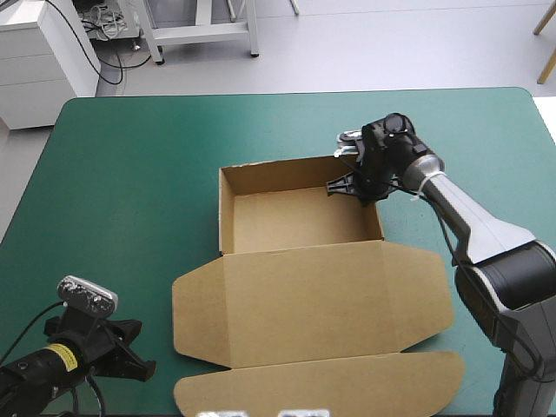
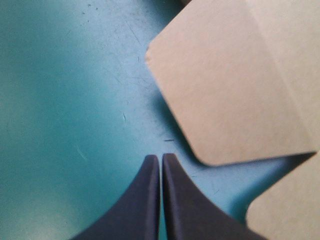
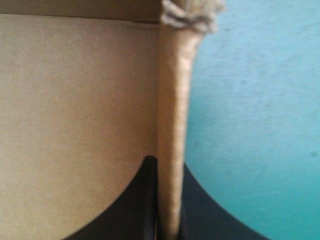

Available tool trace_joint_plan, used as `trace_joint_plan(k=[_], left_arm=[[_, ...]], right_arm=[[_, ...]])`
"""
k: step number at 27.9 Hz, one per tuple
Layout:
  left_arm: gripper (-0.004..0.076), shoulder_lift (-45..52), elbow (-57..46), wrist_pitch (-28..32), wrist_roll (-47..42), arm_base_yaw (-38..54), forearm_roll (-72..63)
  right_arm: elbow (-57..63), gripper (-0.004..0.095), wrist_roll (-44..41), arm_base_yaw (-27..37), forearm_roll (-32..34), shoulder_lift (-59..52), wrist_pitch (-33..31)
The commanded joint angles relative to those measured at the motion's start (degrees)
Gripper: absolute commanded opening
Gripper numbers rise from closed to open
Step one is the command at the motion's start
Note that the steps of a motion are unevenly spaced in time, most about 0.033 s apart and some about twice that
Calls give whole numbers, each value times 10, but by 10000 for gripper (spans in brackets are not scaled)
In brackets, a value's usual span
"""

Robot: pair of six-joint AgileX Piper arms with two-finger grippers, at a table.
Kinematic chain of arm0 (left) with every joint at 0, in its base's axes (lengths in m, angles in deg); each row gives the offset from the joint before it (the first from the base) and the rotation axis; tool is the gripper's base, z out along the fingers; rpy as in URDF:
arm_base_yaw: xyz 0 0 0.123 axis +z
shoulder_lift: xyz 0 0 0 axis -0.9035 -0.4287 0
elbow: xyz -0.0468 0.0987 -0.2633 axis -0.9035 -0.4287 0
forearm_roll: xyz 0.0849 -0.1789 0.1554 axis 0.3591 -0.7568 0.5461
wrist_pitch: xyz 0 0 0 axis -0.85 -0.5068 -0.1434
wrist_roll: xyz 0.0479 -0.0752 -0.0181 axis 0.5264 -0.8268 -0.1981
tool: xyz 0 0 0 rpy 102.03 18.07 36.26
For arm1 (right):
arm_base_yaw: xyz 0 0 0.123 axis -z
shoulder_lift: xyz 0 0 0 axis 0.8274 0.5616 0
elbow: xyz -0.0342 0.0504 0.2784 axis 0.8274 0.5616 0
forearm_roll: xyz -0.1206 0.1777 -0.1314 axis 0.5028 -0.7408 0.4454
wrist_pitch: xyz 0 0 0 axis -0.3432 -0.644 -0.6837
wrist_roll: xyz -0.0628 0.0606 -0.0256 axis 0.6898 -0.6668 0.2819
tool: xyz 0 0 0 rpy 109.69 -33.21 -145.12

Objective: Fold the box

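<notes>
The brown box [image 1: 313,300] lies mid-table as an open tray with its lid flat toward the near edge. In the high view my right gripper [image 1: 352,187] sits at the far end of the tray's right wall. The right wrist view shows that wall [image 3: 175,100] edge-on, with my right gripper [image 3: 167,165] shut on it, one finger inside the tray and one outside. My left gripper [image 1: 143,369] hangs above the table near its front left corner, shut and empty. Just ahead of the left gripper [image 2: 161,159] lies the lid's rounded side flap [image 2: 235,85], not touching it.
The teal-green cover [image 1: 130,200] stretches wide to the left of the box and beyond its far wall. The lid's long front flap [image 1: 347,387] lies close to the table's near edge, and its corner [image 2: 290,210] shows beside my left gripper.
</notes>
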Motion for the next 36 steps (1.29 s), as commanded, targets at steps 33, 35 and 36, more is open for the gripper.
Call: trace_joint_plan(k=[33, 35, 36], left_arm=[[-8, 47, -35, 6, -3, -2, -6], [-8, 47, -35, 6, -3, -2, -6], [-8, 47, -35, 6, -3, -2, -6]], right_arm=[[-18, 375, 83, 572, 42, -77, 0], [-17, 375, 84, 572, 35, -89, 0], [-16, 375, 92, 572, 33, -98, 0]])
